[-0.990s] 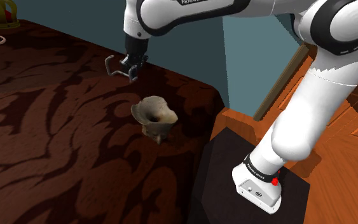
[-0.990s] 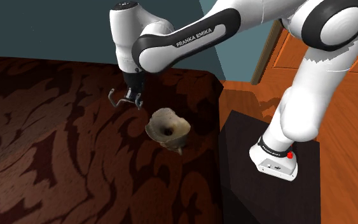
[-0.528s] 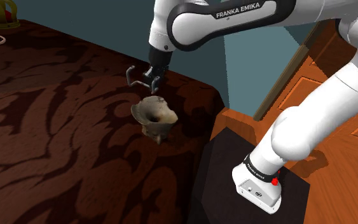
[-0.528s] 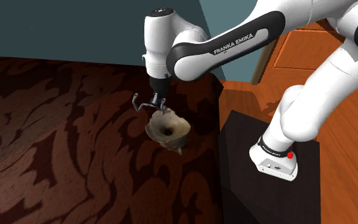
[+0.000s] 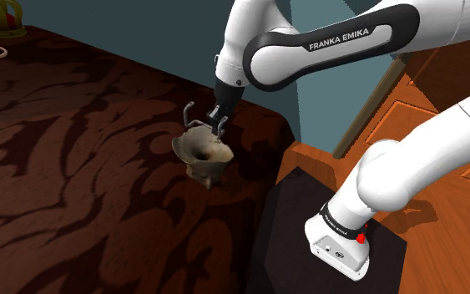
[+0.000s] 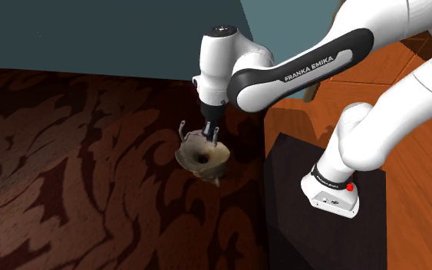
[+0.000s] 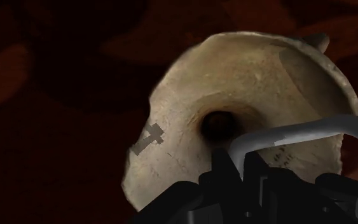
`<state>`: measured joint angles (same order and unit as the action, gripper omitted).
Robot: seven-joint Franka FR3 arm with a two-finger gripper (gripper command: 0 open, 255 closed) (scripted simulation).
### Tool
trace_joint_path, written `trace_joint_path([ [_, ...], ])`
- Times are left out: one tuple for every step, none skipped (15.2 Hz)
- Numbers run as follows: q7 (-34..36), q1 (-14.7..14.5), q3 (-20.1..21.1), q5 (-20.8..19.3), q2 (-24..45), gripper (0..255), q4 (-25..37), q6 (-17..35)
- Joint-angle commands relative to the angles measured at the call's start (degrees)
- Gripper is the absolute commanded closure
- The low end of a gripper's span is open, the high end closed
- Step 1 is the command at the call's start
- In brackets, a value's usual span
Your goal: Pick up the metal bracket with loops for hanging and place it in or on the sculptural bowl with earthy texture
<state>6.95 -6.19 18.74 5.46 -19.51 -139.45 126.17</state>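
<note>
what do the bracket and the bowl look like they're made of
The bracket looks like metal: smooth grey bar with a pale sheen. The bowl could be unglazed ceramic or stone: matte, mottled tan surface with dark marks.

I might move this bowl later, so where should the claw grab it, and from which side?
Probably the thin flared rim of the bowl, coming from above: its mouth opens upward, slightly tilted, and the body looks too wide to span.
</note>
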Motion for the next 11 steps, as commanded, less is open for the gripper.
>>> trace_joint_path([
  [0.09,0.06,0.16,-0.10,0.69,255,-0.98,1.68],
  [0.17,0.08,0.26,-0.16,1.07,255,-1.46,2.53],
  [0.26,0.10,0.37,-0.22,1.46,255,-1.92,3.38],
  [0.40,0.15,0.53,-0.34,2.07,255,-2.60,4.64],
  [0.40,0.15,0.53,-0.34,2.07,255,-2.60,4.64],
  [0.40,0.15,0.53,-0.34,2.07,255,-2.60,4.64],
  [0.40,0.15,0.53,-0.34,2.07,255,-2.60,4.64],
  [0.40,0.15,0.53,-0.34,2.07,255,-2.60,4.64],
  [0.40,0.15,0.53,-0.34,2.07,255,-2.60,4.64],
  [0.40,0.15,0.53,-0.34,2.07,255,-2.60,4.64],
  [0.40,0.15,0.53,-0.34,2.07,255,-2.60,4.64],
])
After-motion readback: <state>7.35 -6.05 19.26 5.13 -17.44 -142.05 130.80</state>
